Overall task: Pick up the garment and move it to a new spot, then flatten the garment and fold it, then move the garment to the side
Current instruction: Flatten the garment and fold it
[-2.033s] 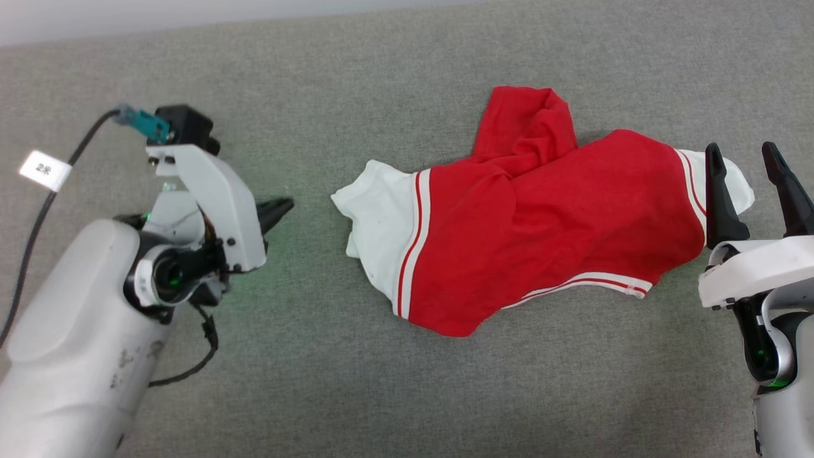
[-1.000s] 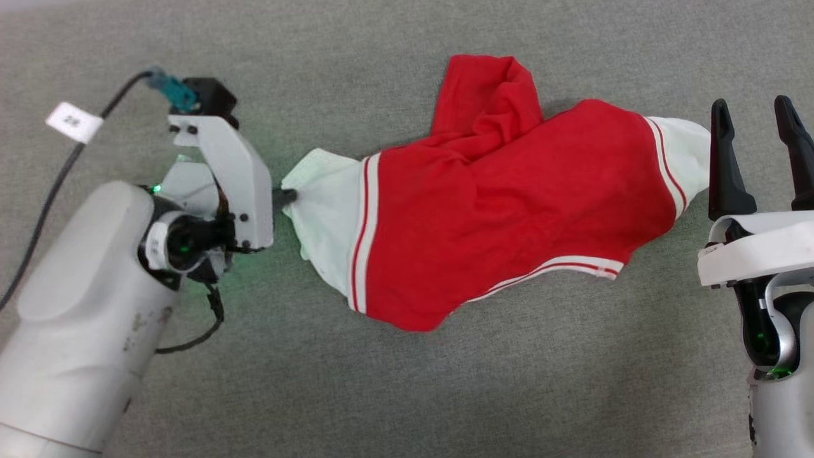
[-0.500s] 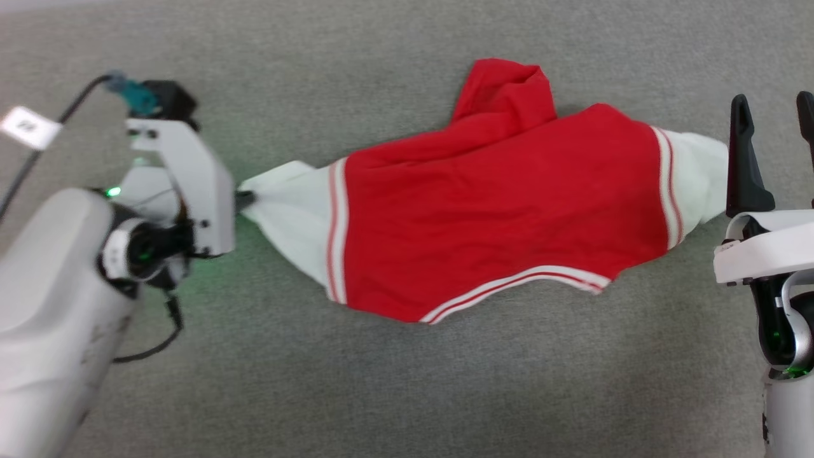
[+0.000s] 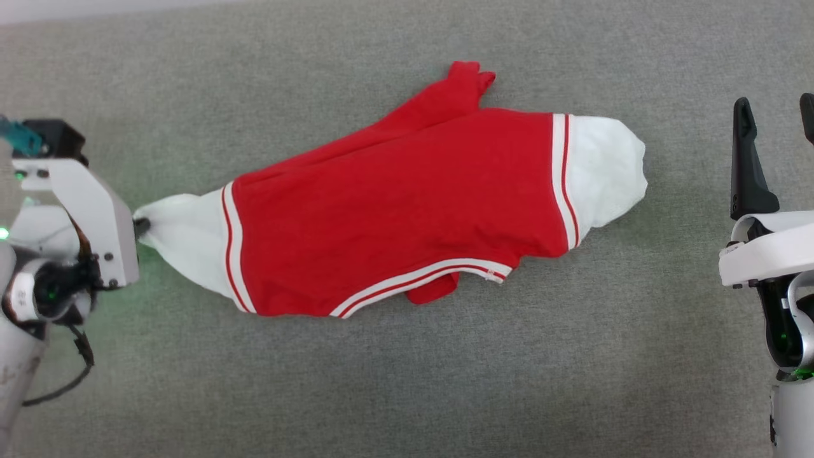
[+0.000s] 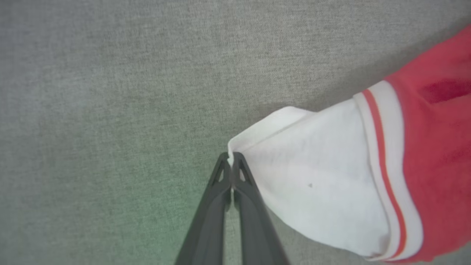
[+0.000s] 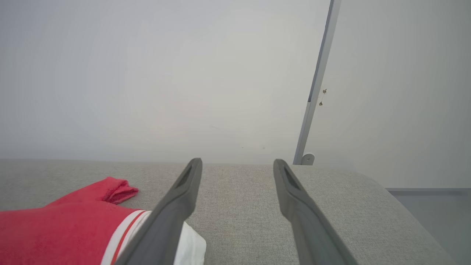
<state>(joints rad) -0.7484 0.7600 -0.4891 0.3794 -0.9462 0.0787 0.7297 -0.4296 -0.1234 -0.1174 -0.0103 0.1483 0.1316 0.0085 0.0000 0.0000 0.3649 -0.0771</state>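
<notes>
The garment, a bright red shirt with white sleeve ends and striped trim, lies stretched across the grey cloth surface. My left gripper is at the far left, shut on the tip of the white left sleeve end; in the left wrist view a fold of white cloth sits pinched between the fingertips. My right gripper stands open at the right edge, apart from the white right sleeve end. In the right wrist view the garment lies to the left of the open gripper.
The grey surface ends at a pale wall beyond the right gripper, with a rounded corner at the right. A metal post stands against the wall. A strip of pale floor or wall shows at the head view's top left.
My left gripper has closed on the white sleeve end and dragged the garment leftward, drawing it out longer and flatter. The right sleeve end has slid away from the right gripper, which stays open.
</notes>
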